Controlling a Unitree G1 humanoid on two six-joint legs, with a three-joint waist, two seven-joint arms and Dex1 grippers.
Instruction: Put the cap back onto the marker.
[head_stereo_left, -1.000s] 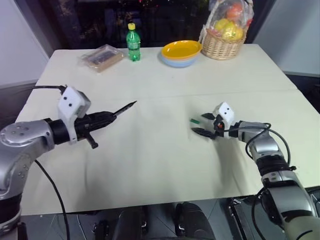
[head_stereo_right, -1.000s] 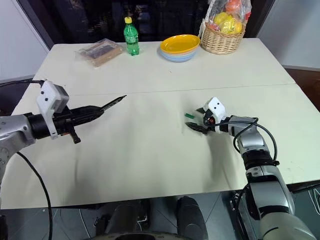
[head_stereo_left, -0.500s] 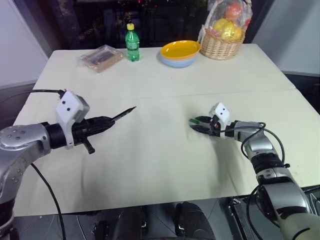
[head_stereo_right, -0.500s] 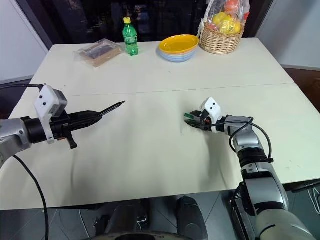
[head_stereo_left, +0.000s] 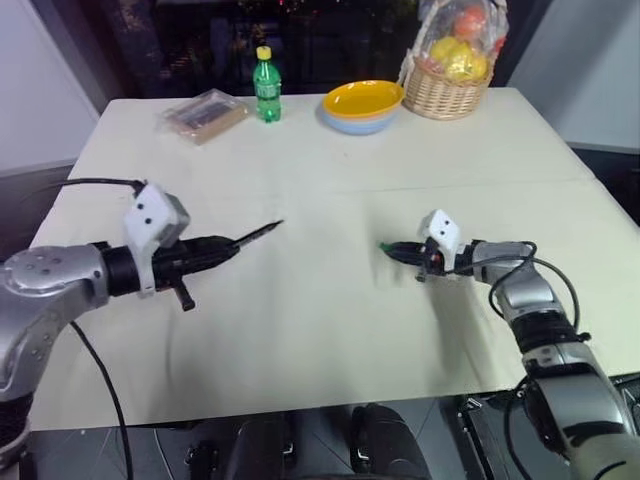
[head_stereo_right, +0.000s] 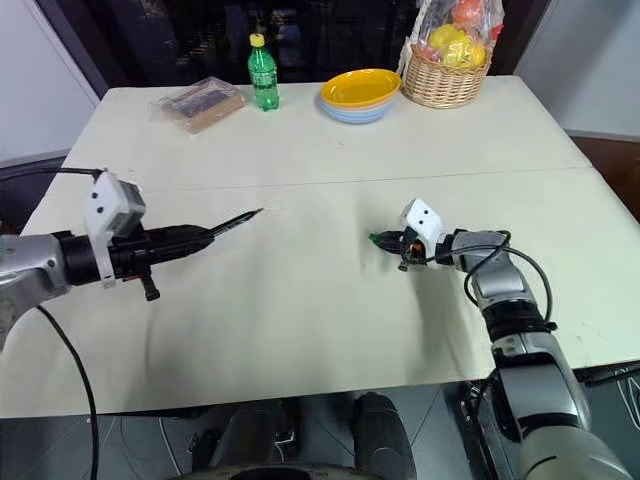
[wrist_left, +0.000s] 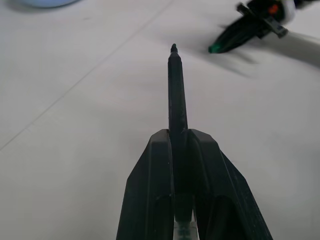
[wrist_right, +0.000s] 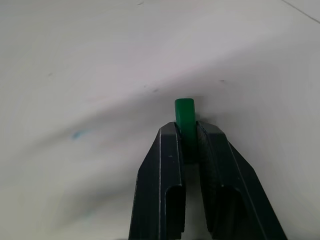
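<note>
The thin black marker (head_stereo_left: 255, 234) juts from my left gripper (head_stereo_left: 222, 247), which is shut on its barrel above the table's left half; its tip points toward the middle. In the left wrist view the marker (wrist_left: 176, 95) runs straight out from between the two black fingers (wrist_left: 150, 190). My right gripper (head_stereo_left: 392, 249) is shut on the small green cap (wrist_right: 184, 116), just above the cloth right of centre. The cap (head_stereo_right: 375, 238) sticks out past the fingertips, toward the marker. The two grippers face each other with a wide gap between them.
A white cloth covers the table (head_stereo_left: 330, 310). Along the far edge stand a green bottle with a yellow lid (head_stereo_left: 265, 86), a wrapped packet (head_stereo_left: 205, 114), stacked yellow and blue bowls (head_stereo_left: 362, 104) and a wicker basket of fruit (head_stereo_left: 445, 72).
My right gripper has gone from open beside the cap to shut on it and rolled. The left arm holds the marker much as before.
</note>
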